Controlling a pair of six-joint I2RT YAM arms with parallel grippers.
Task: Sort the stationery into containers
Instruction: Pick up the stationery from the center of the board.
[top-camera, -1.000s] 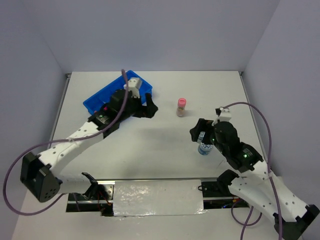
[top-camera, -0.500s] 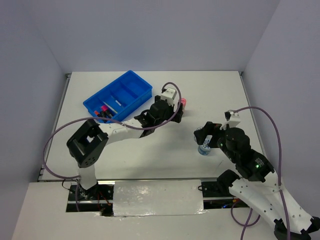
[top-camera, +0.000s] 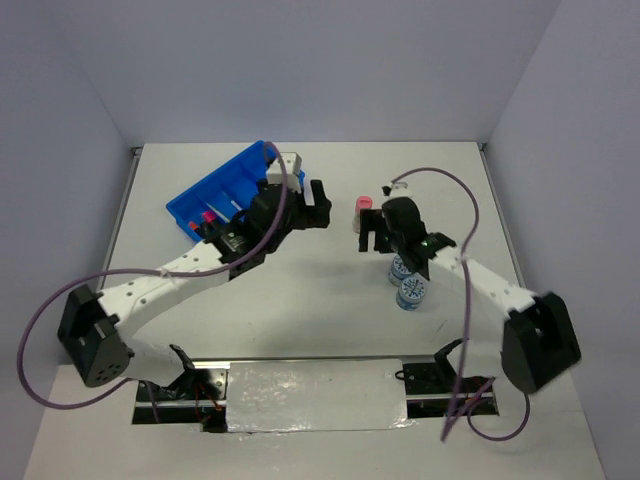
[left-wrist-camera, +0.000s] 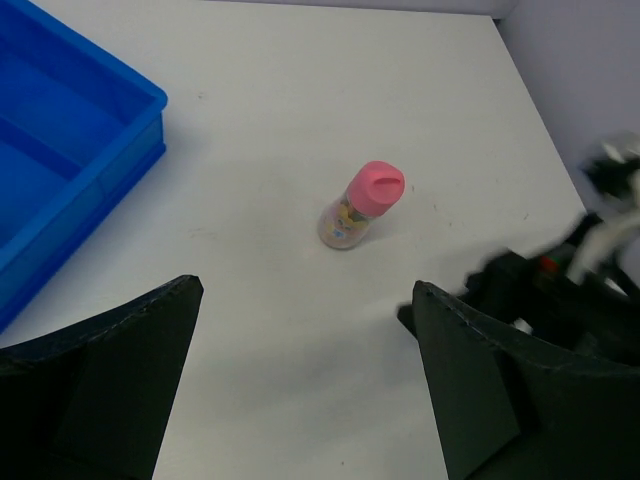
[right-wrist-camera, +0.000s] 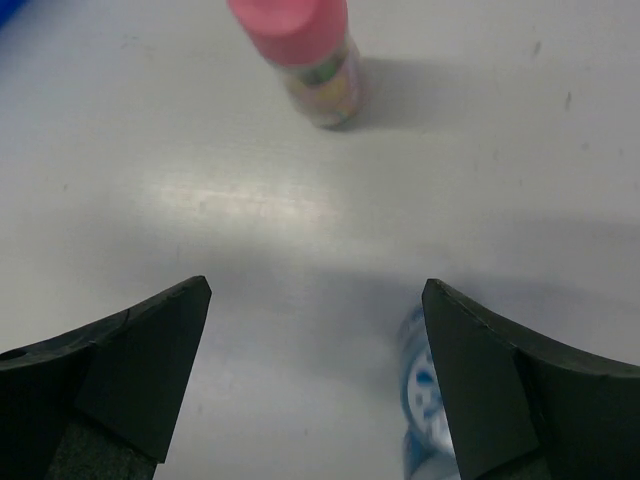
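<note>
The pink-capped little bottle (top-camera: 364, 204) stands upright on the white table between my two grippers. My left gripper (top-camera: 321, 205) is open and empty, left of the bottle and by the right end of the blue tray (top-camera: 222, 183). In the left wrist view the bottle (left-wrist-camera: 360, 205) is ahead of the open gripper (left-wrist-camera: 305, 290), with the tray's corner (left-wrist-camera: 70, 170) at the left. My right gripper (top-camera: 371, 232) is open and empty, just in front of the bottle (right-wrist-camera: 305, 50). Two blue-white tubs (top-camera: 403, 268) (top-camera: 412, 292) stand in front of it, to the right; one (right-wrist-camera: 428, 385) shows by the right finger.
Highlighters with pink and dark caps (top-camera: 206, 221) lie in the tray's near compartment. The right arm (left-wrist-camera: 565, 290) shows dark and blurred at the right of the left wrist view. Grey walls close the table at the back and both sides.
The left gripper was by the bottle half a second ago and has drawn back left towards the tray. The right gripper has moved from the tubs down and left to the bottle.
</note>
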